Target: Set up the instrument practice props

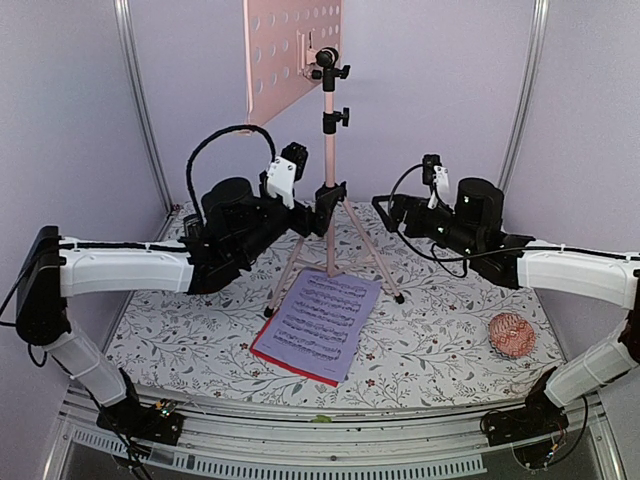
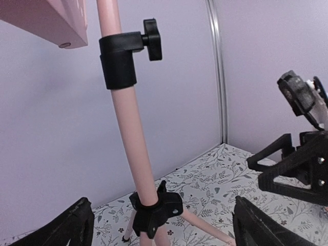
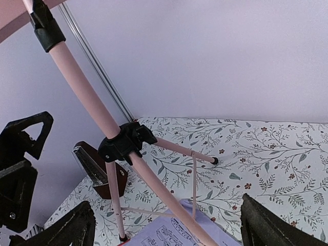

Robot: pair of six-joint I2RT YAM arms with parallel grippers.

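Observation:
The pink tripod music stand (image 1: 328, 150) stands at the back middle, with its perforated desk (image 1: 285, 55) high up and turned at an angle. A lilac sheet of music (image 1: 322, 320) lies on a red sheet (image 1: 288, 366) in front of its legs. My left gripper (image 1: 322, 208) is open at the black leg hub (image 2: 154, 212), with the pole (image 2: 130, 133) between its fingers (image 2: 66, 228). My right gripper (image 1: 385, 212) is open and empty just right of the stand, its fingers (image 3: 277, 225) wide apart. The dark brown metronome (image 3: 100, 171) stands left of the stand legs and is partly hidden in the top view.
A small pink knitted ball (image 1: 511, 335) lies at the right on the floral tabletop (image 1: 440, 330). Lilac walls with metal corner posts (image 1: 140, 100) close the back and sides. A black height knob (image 2: 130, 54) clamps the pole above my left gripper.

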